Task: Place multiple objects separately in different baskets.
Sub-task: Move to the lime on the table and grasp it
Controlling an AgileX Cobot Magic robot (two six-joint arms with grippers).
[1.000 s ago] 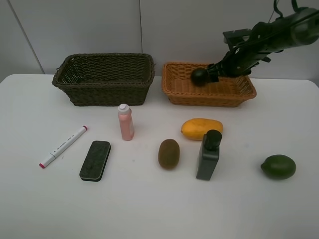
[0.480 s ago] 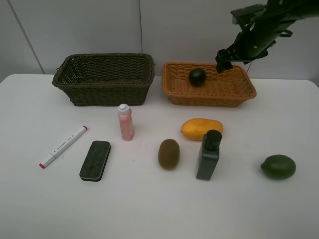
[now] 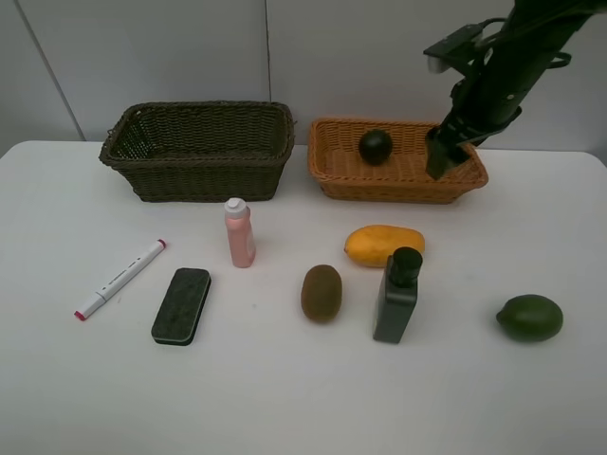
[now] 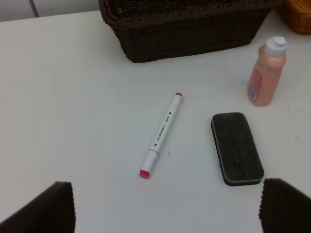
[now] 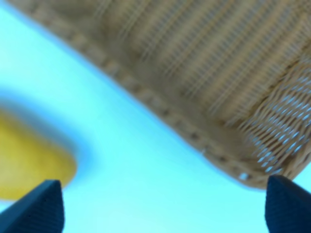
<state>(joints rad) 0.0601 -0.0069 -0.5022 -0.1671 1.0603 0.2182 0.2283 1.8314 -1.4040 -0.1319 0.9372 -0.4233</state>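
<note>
The dark mangosteen (image 3: 376, 146) lies in the orange-tan basket (image 3: 398, 186). My right gripper (image 3: 444, 157) hangs over that basket's right end, pointing down, open and empty. Its wrist view is blurred and shows the orange basket (image 5: 194, 73), the yellow mango (image 5: 29, 160) and the gripper (image 5: 163, 208). On the table lie the mango (image 3: 383, 245), kiwi (image 3: 321, 292), lime (image 3: 529, 318), dark green bottle (image 3: 396, 296), pink bottle (image 3: 239, 233), marker (image 3: 120, 279) and eraser (image 3: 181, 304). My left gripper (image 4: 165, 208) is open above the marker (image 4: 163, 134) and eraser (image 4: 236, 148).
The dark olive-brown basket (image 3: 199, 176) stands at the back left, beside the orange one; nothing shows inside it. It also fills the far edge of the left wrist view, basket (image 4: 184, 34), with the pink bottle (image 4: 266, 73) beside it. A wall rises close behind both baskets.
My right gripper has drawn away from the mangosteen, risen, then swung right and turned to point down. The mangosteen stays in the orange basket. Nothing else moved.
</note>
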